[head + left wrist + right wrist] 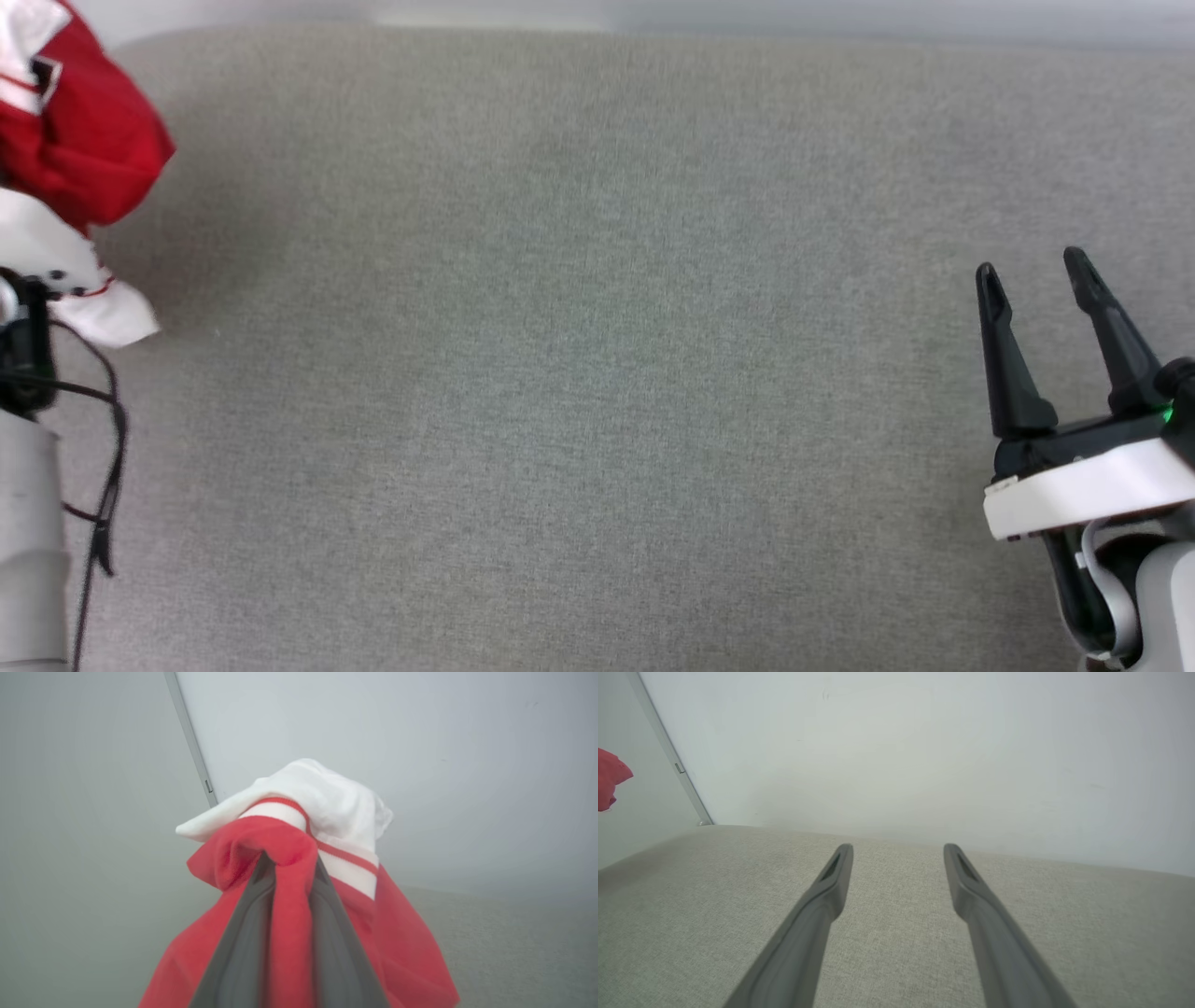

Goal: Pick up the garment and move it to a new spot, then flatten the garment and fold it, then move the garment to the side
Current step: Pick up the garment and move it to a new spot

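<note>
Head view looks down on a grey fabric surface (597, 373) with a pale wall (653, 11) behind its far edge. The garment (84, 140) hangs bunched at the surface's left edge, near the far left corner: a red body with white sleeve cloth folded over and under it. Just below the bundle, the left arm's dark wrist (23, 345) and a loose black cable (107, 467) run along the left edge.

Left wrist view shows the left gripper (292, 858) clamped on a fold of the red cloth. Its two fingers (243, 942) are pressed close, with only fabric between them. A white sleeve with red-and-white striped trim (348, 861) drapes over the tips.

At the surface's right edge, towards the near corner, the right gripper (1031, 271) is spread wide, holding nothing, above bare fabric.

Right wrist view has those fingers (817, 914) parted, pointing towards the far edge and the wall. A scrap of red garment (609, 781) shows by a grey strip (668, 751) on the wall, above the surface's left edge.
</note>
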Motion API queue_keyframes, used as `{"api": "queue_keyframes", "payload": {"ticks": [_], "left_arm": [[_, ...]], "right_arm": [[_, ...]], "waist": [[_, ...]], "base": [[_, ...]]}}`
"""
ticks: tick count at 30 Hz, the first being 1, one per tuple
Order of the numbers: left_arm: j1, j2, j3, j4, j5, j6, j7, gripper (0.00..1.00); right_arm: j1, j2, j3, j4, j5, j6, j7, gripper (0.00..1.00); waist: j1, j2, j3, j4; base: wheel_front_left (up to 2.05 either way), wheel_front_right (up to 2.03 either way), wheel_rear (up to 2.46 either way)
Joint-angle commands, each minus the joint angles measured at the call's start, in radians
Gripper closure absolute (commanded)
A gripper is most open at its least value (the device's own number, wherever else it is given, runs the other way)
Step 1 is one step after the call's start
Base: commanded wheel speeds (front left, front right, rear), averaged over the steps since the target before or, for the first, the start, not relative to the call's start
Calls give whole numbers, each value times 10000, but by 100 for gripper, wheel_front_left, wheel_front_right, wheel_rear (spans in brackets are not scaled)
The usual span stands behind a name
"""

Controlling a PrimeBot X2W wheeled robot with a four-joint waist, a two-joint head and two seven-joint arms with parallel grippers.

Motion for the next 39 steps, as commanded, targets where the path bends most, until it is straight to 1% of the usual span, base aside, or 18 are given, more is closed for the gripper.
{"api": "queue_keyframes", "payload": {"ticks": [1, 5, 9, 16, 23, 27, 31, 36, 39], "left_arm": [[-47, -135, -130, -75, 110, -33, -279, 100], [169, -504, -326, -357, 187, 59, -1078, 100], [508, -991, -651, -656, 221, 6, -1479, 100], [1318, -1812, -1277, -1325, 294, -43, -1855, 100], [2439, -2693, -2182, -2068, 371, -309, -1982, 100], [3008, -3229, -3044, -2290, 531, -493, -1839, 100], [3337, -3638, -4009, -2242, 588, -717, -1858, 100], [3463, -3911, -5109, -1582, 670, -770, -1921, 100], [3469, -3950, -5585, -1048, 748, -698, -1959, 100]], "right_arm": [[184, 104, -42, 63, -64, -3, 4, 0], [408, 364, -92, 144, -88, -3, 1, 0], [619, 586, -153, 251, -103, -3, 12, 0], [895, 828, -163, 345, -177, -3, 95, 0], [1136, 959, -152, 435, -138, -3, 138, 0], [1147, 1004, -109, 391, -82, -3, 163, 0], [982, 1022, -36, 311, -2, -3, 136, 0], [793, 980, -9, 271, 115, -3, 58, 0], [663, 918, -1, 330, 199, -3, -24, 0]], "waist": [[0, -1, -456, -79], [0, -1, -940, -314], [0, -1, -1363, -687], [0, -1, -1835, -1582], [0, -1, -2147, -2467], [0, -1, -2077, -2842], [0, -1, -1726, -3081], [0, -1, -1081, -3237], [0, -1, -783, -3259]], "base": [[0, 0, 0], [0, 0, 0], [0, 0, 0], [0, 0, 0], [0, 0, 0], [0, 0, 0], [0, 0, 0], [0, 0, 0], [0, 0, 0]]}}
